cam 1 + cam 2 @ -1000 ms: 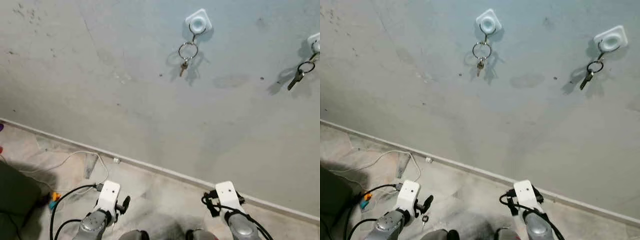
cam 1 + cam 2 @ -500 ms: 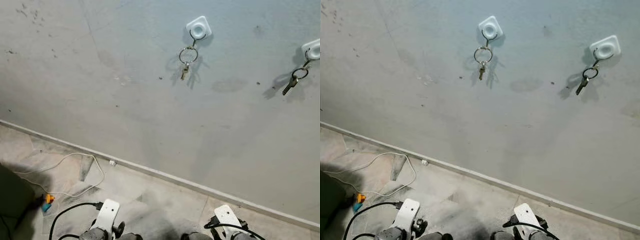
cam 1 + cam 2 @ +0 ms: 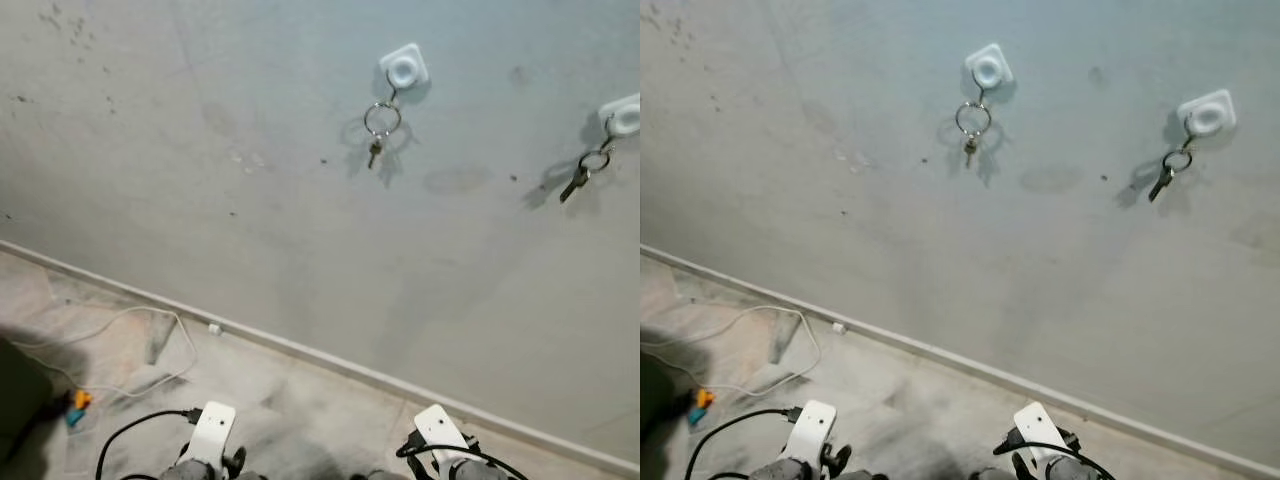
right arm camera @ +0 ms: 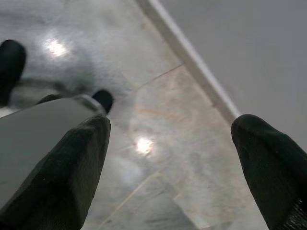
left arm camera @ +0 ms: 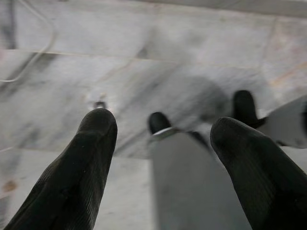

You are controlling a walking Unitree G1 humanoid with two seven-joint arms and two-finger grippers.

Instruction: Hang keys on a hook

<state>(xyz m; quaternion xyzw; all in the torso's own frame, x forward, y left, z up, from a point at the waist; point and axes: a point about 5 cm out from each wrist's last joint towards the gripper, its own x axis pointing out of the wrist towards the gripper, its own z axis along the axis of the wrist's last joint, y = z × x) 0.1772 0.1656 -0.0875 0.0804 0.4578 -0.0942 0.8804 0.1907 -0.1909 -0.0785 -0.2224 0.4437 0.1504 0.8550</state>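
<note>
- The wall (image 3: 250,200) rises ahead of both tools, far above them, grey and scuffed, with a pale baseboard (image 3: 330,362) where it meets the floor (image 5: 144,57).
- The floor lies right under the tools; a white cable (image 3: 120,330) loops across it off beyond the left tool's side.
- Left tool (image 5: 163,139) hangs low by the robot's leg, fingers (image 5: 91,158) spread apart, nothing between them.
- Right tool (image 4: 168,158) hangs low too, fingers (image 4: 62,177) wide apart, empty, pointing down at the floor tiles.
- Two white hooks are stuck high on the wall, well above the tools: one hook (image 3: 403,69) up over the gap between them, a second hook (image 3: 624,115) further out past the right tool.
- The keys (image 3: 380,125) dangle on a ring from the first hook, well apart from either tool; a second key set (image 3: 584,170) hangs from the other hook.
- By my read the hanging is done: keys up, both tools released and lowered, though a key still lies on the floor by the left tool.
</note>
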